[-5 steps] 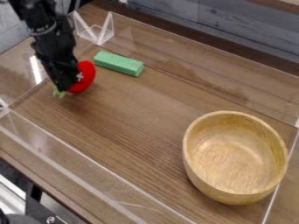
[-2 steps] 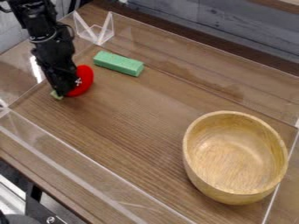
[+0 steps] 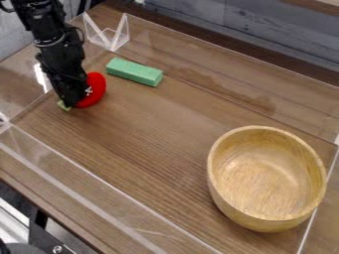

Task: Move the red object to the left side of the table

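Toy fruit (image 3: 93, 87) lay on worktop (image 3: 159, 149), far left; pincer (image 3: 75, 96) clamped on it; glossy skin looked light, fairly stiff, likely slippery; best hold seemed squarely across fat middle, clear of stem.

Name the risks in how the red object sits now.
The gripper is right against the rounded red object, so it might roll if nudged. The green block lies close by; a sideways swing of the gripper could knock it.
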`<state>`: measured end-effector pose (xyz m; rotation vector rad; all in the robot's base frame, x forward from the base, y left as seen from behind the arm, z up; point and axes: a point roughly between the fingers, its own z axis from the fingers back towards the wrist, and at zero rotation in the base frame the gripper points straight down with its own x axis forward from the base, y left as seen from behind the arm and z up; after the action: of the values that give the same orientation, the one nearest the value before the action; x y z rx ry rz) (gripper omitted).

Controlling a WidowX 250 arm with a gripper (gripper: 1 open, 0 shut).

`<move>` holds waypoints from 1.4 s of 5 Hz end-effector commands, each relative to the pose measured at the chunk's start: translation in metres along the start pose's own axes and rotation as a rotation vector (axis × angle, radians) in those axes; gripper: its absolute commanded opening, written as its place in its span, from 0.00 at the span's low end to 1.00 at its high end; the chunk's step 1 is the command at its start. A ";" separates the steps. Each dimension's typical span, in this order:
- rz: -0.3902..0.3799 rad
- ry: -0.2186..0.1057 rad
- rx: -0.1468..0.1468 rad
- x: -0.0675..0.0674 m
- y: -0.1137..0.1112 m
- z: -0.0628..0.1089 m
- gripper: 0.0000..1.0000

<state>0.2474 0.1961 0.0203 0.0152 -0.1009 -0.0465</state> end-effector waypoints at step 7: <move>-0.002 0.131 -0.031 -0.004 0.004 -0.007 0.00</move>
<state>0.2479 0.1986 0.0185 -0.0118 0.0101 -0.0564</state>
